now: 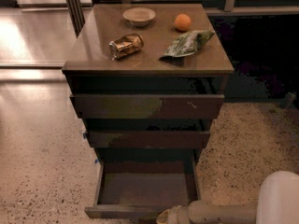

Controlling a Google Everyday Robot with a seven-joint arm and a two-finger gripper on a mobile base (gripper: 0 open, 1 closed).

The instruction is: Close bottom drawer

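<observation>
The bottom drawer [142, 190] of the dark brown cabinet stands pulled far out, its shallow box and greyish floor showing and its flat front [122, 212] at the bottom edge of the camera view. My gripper [164, 217] is at the lower edge, right at the drawer's front near its right end, with the pale arm [219, 212] reaching in from the right. The fingers are cut off by the frame edge. The middle drawer front [148, 138] and the widest top drawer front [147, 106] sit above, slightly out.
On the cabinet top [93, 50] lie a small bowl [139, 16], an orange [183, 22], a crushed can [125, 45] and a green snack bag [187, 43]. Speckled floor [42, 171] surrounds the cabinet. Part of my white arm [279, 199] is at the lower right.
</observation>
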